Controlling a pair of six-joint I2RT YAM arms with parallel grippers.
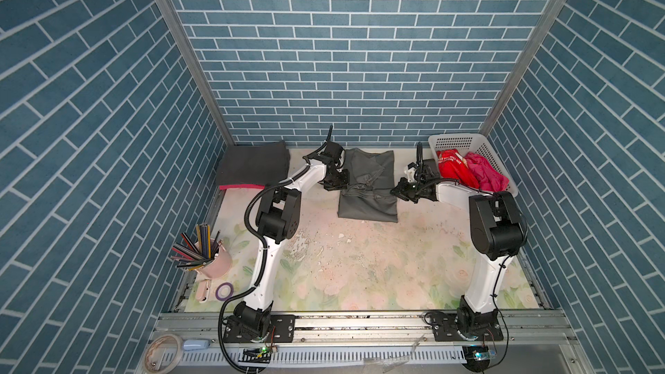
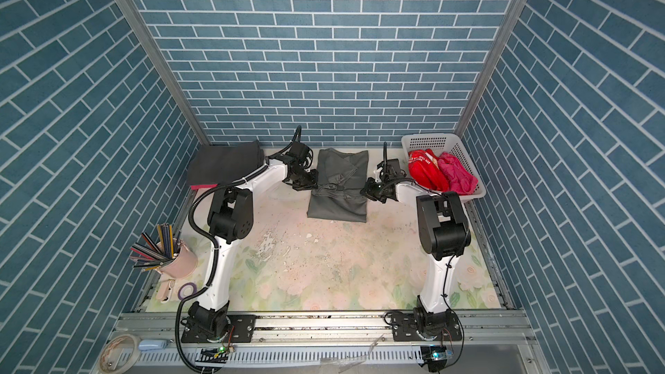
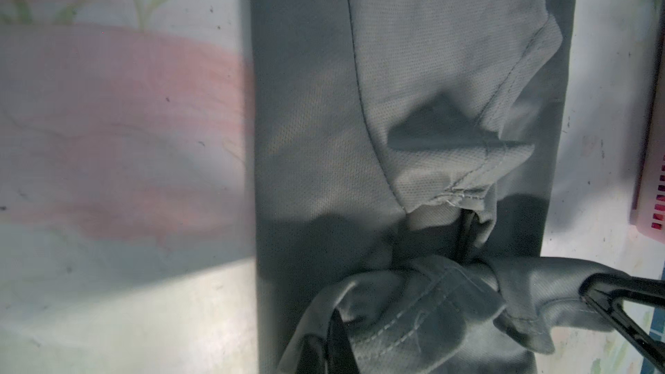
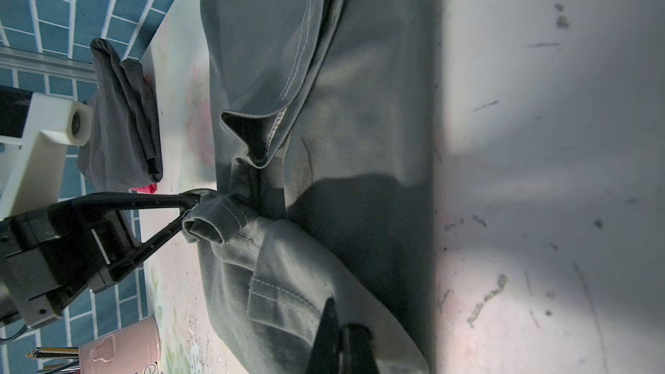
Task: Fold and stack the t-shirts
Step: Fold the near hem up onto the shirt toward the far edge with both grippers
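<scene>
**Item:** grey t-shirt point(image 1: 367, 208), lying on the floral table point(image 1: 360, 275). It spans the gap between the two sets of jaws. Its side panels and sleeves are turned in, making a narrow strip.

**Left gripper** point(image 1: 336, 186): closed, pinching a rolled, stitched edge of the grey cloth at the strip's nearer side.

**Right gripper** point(image 1: 397, 191): closed, pinching the same bunched band at the opposite side. The band runs from jaw to jaw across the strip's middle, slightly raised off the layer beneath.

**Step in hand (judged):** the crosswise fold of the grey t-shirt, with one end carried over the other by both arms. Which end is held cannot be told.

**Next move (judged):** both jaws should travel together, level and evenly taut. They should lay the held edge square on the layer below, then let go. Uneven pull would likely skew the strip or drag out a tucked sleeve.

**Stack:** a folded charcoal t-shirt point(image 1: 253, 163) lies over a pink folded layer point(image 1: 241, 187), well apart from the left jaws on their outer side.

**Pending:** a red t-shirt point(image 1: 453, 170) and a magenta t-shirt point(image 1: 484, 174) lie crumpled in the white basket point(image 1: 457, 138), just behind the right jaws.
</scene>
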